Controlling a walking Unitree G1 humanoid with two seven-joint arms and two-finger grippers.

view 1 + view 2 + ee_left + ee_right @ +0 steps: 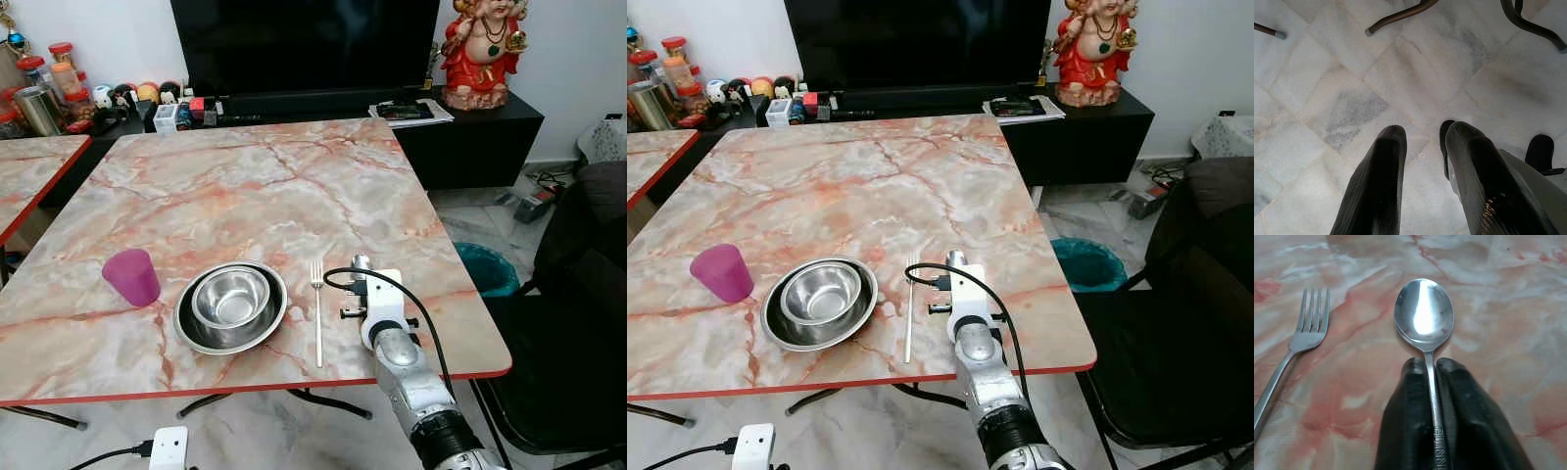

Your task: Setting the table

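On the marble table (265, 186), near its front edge, a purple cup (131, 276) stands to the left of a steel bowl (231, 297) that sits in a steel plate (199, 339). A fork (317, 308) lies just right of the plate, tines pointing away from me. My right gripper (1431, 362) is shut on the handle of a steel spoon (1424, 313), held low over the table a little to the right of the fork and parallel to it. The left gripper (1425, 132) hangs over the tiled floor, its fingers (1386, 161) apart and holding nothing.
A dark chair (578, 294) stands close to the table's right side, with a teal bin (485, 266) beyond it. A second marble table (29, 166) is at the left. Behind are a black TV cabinet (470, 127) and a statue (480, 49). The white box (168, 448) above the floor is part of my left arm.
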